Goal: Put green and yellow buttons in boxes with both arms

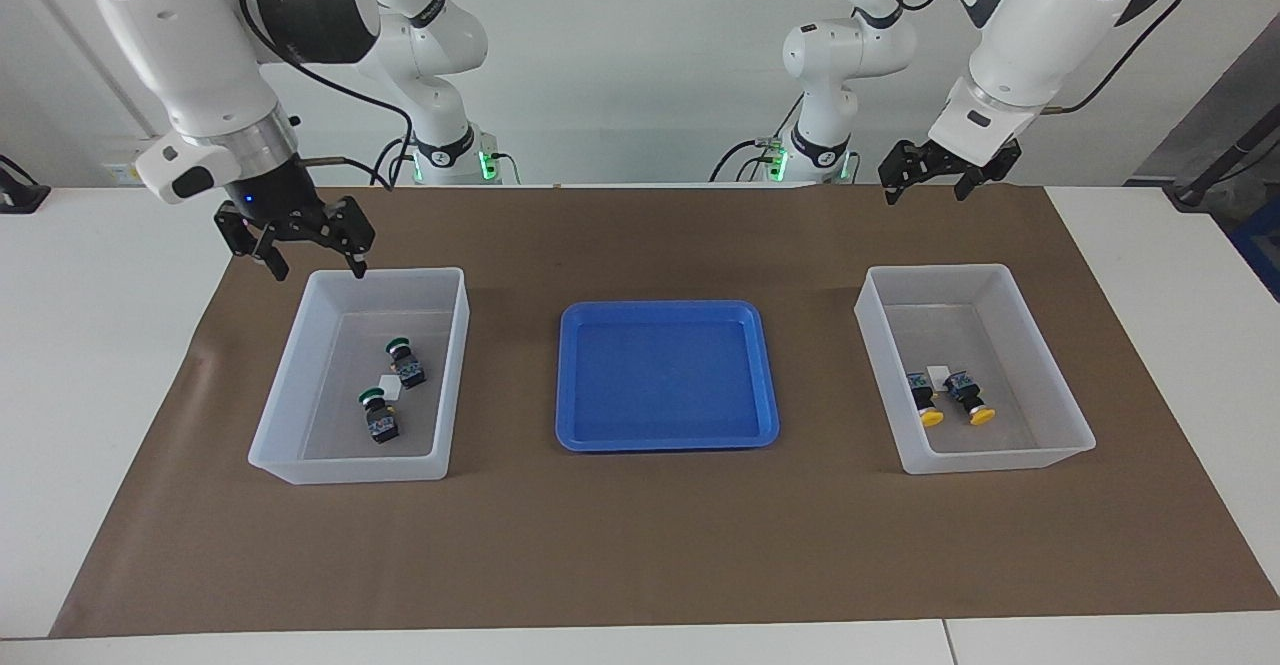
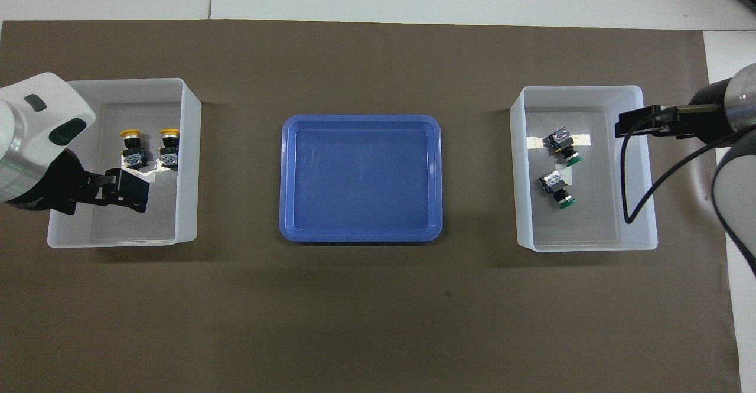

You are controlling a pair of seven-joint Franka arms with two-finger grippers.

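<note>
Two green buttons (image 1: 405,362) (image 1: 378,417) lie in the clear box (image 1: 350,470) at the right arm's end; they also show in the overhead view (image 2: 562,146) (image 2: 556,189). Two yellow buttons (image 1: 925,400) (image 1: 970,397) lie side by side in the clear box (image 1: 1000,455) at the left arm's end, also in the overhead view (image 2: 132,148) (image 2: 169,146). My right gripper (image 1: 314,265) is open and empty, raised over its box's outer side. My left gripper (image 1: 925,188) is open and empty, high over its box.
An empty blue tray (image 1: 665,375) sits mid-table between the two boxes, on a brown mat (image 1: 640,545). A small white slip lies beside the buttons in each box (image 1: 388,385) (image 1: 937,373). White tabletop borders the mat.
</note>
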